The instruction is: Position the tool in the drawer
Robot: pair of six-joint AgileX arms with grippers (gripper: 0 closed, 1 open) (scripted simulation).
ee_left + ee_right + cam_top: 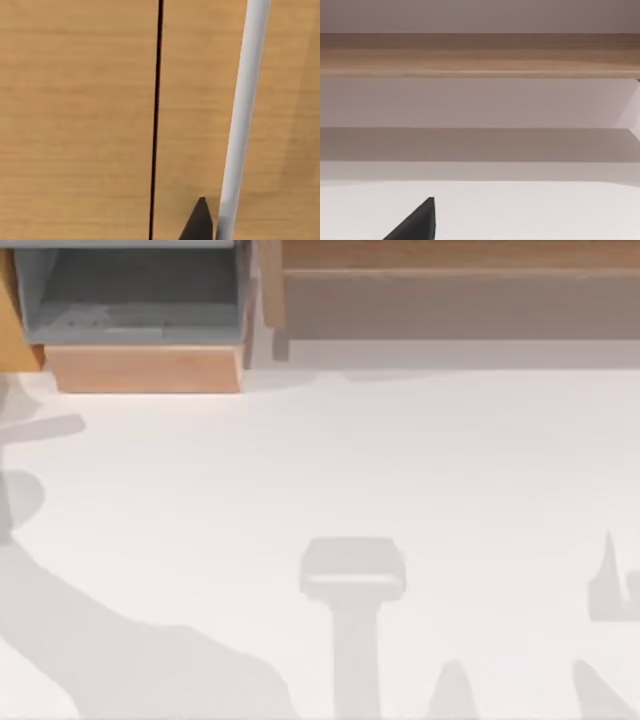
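The drawer [145,368] stands pulled open at the table's far left, with a light tan front panel and grey inner walls and floor [130,295]. The tool is out of view. A black part of my left gripper [200,226] sits close against tan wood panels split by a thin dark seam [156,120], beside a pale grey bar [242,115]. A black part of my right gripper [417,224] hangs over the white table, facing the cabinet.
A long wooden cabinet front [450,300] runs along the far edge to the right of the drawer and appears as a wood band [480,55] in the right wrist view. The white table [350,460] carries soft grey arm shadows near its front and left.
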